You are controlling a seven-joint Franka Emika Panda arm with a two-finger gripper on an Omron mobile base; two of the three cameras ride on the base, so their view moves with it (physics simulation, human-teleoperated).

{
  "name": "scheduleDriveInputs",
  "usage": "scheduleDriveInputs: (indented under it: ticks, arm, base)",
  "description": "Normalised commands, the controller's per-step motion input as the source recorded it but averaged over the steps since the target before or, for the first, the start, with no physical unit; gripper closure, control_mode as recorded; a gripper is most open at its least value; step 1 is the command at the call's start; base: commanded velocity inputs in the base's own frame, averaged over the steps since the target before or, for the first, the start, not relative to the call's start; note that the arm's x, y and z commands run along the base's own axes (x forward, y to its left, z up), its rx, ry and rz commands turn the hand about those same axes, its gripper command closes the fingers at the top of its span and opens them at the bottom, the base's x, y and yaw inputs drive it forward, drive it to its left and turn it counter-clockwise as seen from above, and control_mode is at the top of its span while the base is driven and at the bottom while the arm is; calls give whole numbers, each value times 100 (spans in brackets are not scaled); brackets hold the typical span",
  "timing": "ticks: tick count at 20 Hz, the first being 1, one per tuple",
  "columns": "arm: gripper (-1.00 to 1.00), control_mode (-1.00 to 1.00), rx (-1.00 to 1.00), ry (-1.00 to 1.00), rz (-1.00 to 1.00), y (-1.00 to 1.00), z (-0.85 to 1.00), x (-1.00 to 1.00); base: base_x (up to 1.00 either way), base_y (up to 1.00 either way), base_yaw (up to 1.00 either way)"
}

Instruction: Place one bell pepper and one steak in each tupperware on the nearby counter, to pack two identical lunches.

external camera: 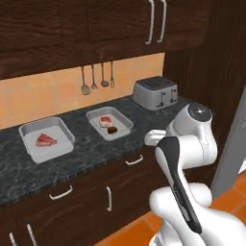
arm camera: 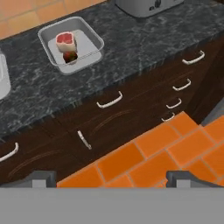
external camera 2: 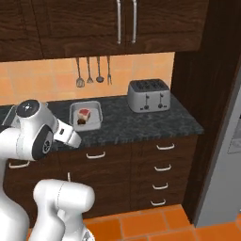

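The claw [arm camera: 112, 177] hangs wide open and empty over orange floor tiles [arm camera: 144, 157]; ahead, the marbled black table [arm camera: 131, 39] carries a rounded-rim tupperware [arm camera: 89, 37].

The desk [external camera: 86, 153] is black stone veined with grey, over dark brown drawers [arm camera: 131, 118] with silver handles. Two light-grey tupperware trays [external camera: 30, 130] hold pink-red steak [external camera: 46, 140] with white fat; one also holds a dark red bell pepper [external camera: 112, 129]. The toaster [external camera 2: 149, 95] is silver, the floor [arm camera: 166, 148] orange tile, the backsplash [external camera: 43, 93] pale orange.
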Motion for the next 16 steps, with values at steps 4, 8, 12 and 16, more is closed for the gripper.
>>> scheduleDriveInputs:
  ticks: [4, 8, 12, 16]
  arm:
    - [-100, 100, 0, 0, 0, 0, 0, 0]
    - [-100, 100, 0, 0, 0, 0, 0, 0]
    - [-100, 100, 0, 0, 0, 0, 0, 0]
    - [-100, 100, 0, 0, 0, 0, 0, 0]
  base:
    - [0, -100, 0]
    - [0, -100, 0]
    - [-1, -100, 0]
    - [9, -100, 8]
